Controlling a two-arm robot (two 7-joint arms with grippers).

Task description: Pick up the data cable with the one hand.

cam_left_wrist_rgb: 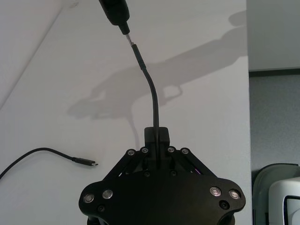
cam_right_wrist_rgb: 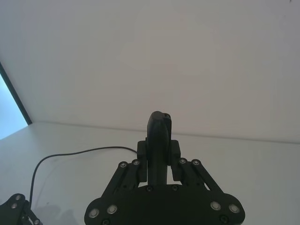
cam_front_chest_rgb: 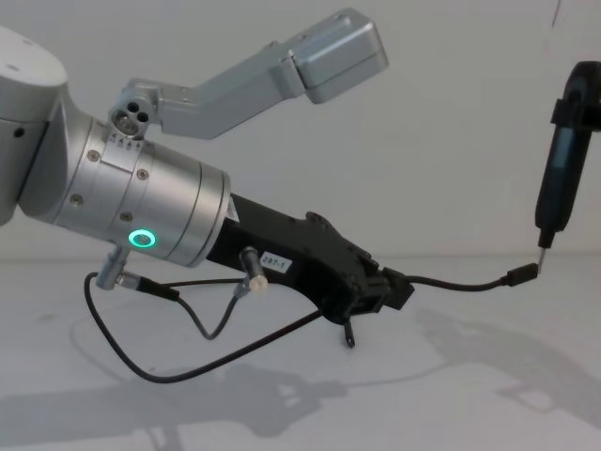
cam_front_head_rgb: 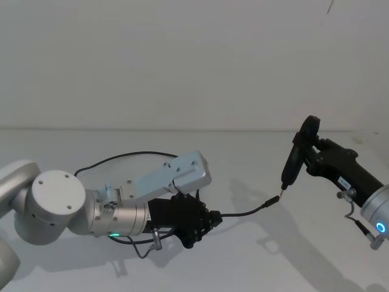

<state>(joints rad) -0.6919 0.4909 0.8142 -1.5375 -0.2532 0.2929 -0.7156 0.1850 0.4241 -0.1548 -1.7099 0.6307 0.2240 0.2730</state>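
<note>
Above the white tabletop [cam_front_head_rgb: 255,255]: long thin black data cable [cam_front_chest_rgb: 460,284], light, limp; my left black angular hand [cam_front_head_rgb: 209,220] clamped near its plug; right hand [cam_right_wrist_rgb: 159,154] clamped on slim black stick tool [cam_front_chest_rgb: 562,174].

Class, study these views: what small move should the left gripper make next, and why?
Probably none: just hold still. The left gripper is already shut on the data cable, whose near plug reaches the tip of the stick tool in the right gripper, while its other end lies on the table.
</note>
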